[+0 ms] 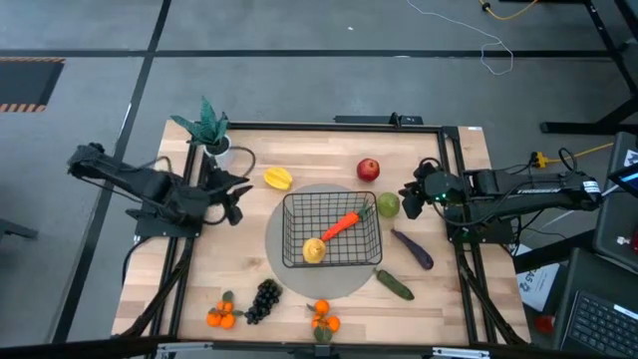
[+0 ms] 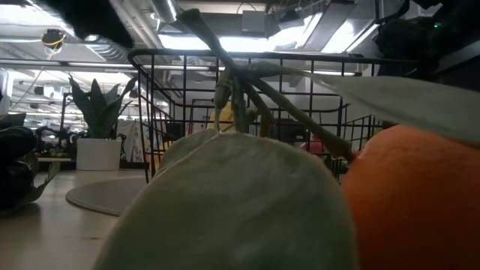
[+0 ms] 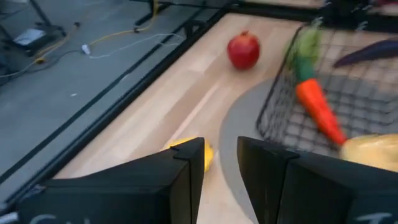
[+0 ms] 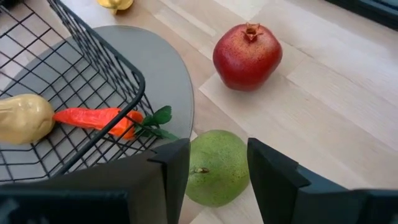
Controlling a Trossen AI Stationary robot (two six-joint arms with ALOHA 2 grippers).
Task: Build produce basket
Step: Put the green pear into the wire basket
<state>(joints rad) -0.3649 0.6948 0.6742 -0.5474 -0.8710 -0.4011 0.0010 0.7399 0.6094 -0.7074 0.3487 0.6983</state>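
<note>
The black wire basket [image 1: 332, 231] stands on a round grey mat at the table's middle and holds an orange carrot [image 1: 342, 223] and a pale yellow fruit [image 1: 313, 250]. My left gripper [image 1: 235, 206] is open and empty. It is left of the basket and just short of the yellow starfruit [image 1: 278, 179], which also shows in the left wrist view [image 3: 199, 152] lying on the wood. My right gripper [image 1: 407, 195] is open, its fingers [image 4: 171, 165] hanging above and just short of the green pear [image 4: 214, 167] without touching it. The pear lies on the wood at the mat's right edge.
A red fruit [image 1: 368, 170] lies beyond the pear. A purple eggplant [image 1: 412, 249] and a green cucumber [image 1: 394, 285] lie right of the basket. Black grapes [image 1: 263, 299] and tangerines [image 1: 221, 315] [image 1: 324, 319] lie near the front edge. A potted plant [image 1: 209, 125] stands at the far left.
</note>
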